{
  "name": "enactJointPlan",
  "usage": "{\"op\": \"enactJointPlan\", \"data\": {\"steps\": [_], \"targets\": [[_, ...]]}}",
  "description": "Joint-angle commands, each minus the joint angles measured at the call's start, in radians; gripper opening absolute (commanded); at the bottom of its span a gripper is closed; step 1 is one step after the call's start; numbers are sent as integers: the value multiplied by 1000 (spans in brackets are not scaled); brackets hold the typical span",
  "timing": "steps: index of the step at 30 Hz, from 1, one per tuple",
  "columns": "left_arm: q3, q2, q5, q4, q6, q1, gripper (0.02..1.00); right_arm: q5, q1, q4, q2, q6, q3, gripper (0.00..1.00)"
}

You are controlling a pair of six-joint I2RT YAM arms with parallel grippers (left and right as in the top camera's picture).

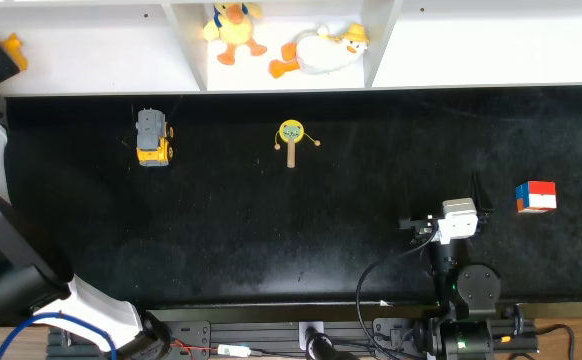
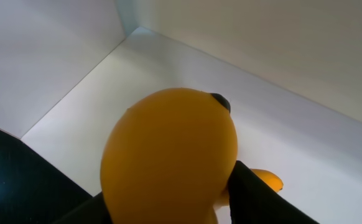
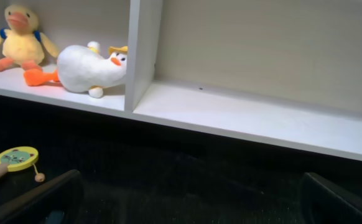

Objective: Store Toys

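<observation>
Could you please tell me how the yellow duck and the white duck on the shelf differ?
The yellow duck sits upright; the white duck lies on its side. The yellow duck wears blue straps; the white duck wears a yellow hat. Both are soft toys with orange feet, in the same compartment.

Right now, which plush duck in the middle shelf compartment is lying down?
The white duck with orange feet; the yellow duck beside it sits upright.
</observation>
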Motion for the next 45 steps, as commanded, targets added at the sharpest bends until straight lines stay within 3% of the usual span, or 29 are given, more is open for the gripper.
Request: {"op": "enactJointPlan", "data": {"steps": [1, 9, 13, 15, 31, 45], "targets": [[27, 23, -8, 2, 8, -3, 465, -6, -5, 5, -3, -3, -13, 996], [27, 23, -8, 3, 8, -3, 562, -6, -5, 5, -3, -3, -13, 993], [27, 23, -8, 6, 8, -3, 636, -6, -5, 5, -3, -3, -13, 996], [27, 23, -8, 6, 8, -3, 722, -6, -5, 5, -3, -3, -13, 996], [28, 22, -8, 17, 7, -3, 987, -6, -5, 5, -3, -3, -13, 996], [28, -28, 3, -13, 7, -3, 998, -6, -5, 5, -3, -3, -13, 996]]}}
